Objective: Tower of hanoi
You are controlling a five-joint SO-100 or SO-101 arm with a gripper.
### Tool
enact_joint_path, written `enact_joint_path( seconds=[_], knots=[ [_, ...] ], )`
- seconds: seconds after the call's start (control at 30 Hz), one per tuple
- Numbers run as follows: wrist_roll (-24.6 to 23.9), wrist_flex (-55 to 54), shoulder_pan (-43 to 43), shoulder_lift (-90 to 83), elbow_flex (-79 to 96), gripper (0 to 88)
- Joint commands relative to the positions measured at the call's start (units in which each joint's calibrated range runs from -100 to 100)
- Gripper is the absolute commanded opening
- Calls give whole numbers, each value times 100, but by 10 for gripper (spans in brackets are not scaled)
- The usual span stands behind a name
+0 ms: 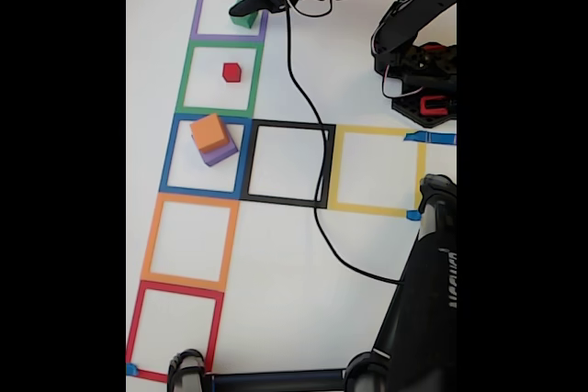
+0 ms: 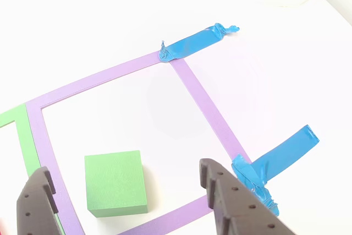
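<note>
The green block [image 1: 243, 18] lies in the purple tape square [image 1: 197, 8] at the top of the fixed view. My gripper [image 1: 256, 3] hangs right over it, open. In the other view the green block [image 2: 115, 182] sits low between my two dark fingers [image 2: 231, 205], and the gripper [image 2: 125, 172] is open around it without touching it. The small red block [image 1: 231, 72] rests alone in the green tape square [image 1: 183, 80]. In the blue tape square [image 1: 169, 153] the orange block [image 1: 209, 131] sits stacked on the purple block [image 1: 222, 152].
Black [image 1: 254, 161], yellow [image 1: 336, 167], orange [image 1: 152, 236] and red [image 1: 135, 323] tape squares hold nothing. A black cable [image 1: 317, 199] runs down across the sheet. The arm's base [image 1: 423, 89] stands at the right; a dark stand [image 1: 427, 300] fills the bottom right. Blue tape scraps [image 2: 192, 42] mark corners.
</note>
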Motion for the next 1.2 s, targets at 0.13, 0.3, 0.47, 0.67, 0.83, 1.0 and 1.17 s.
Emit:
enact_joint_path(
  seconds=[0.13, 0.3, 0.47, 0.67, 0.83, 1.0, 1.17],
  knots=[
    [0, -1360, -43, 841, 127, 302],
    [0, -2089, -177, 1487, 136, 301],
    [0, -2713, -293, 2125, 45, 298],
    [0, -3182, -312, 2706, -128, 279],
    [0, -3449, -340, 3078, -273, 262],
    [0, -3579, -379, 3344, -409, 245],
    [0, -3636, -398, 3441, -409, 221]
  ],
)
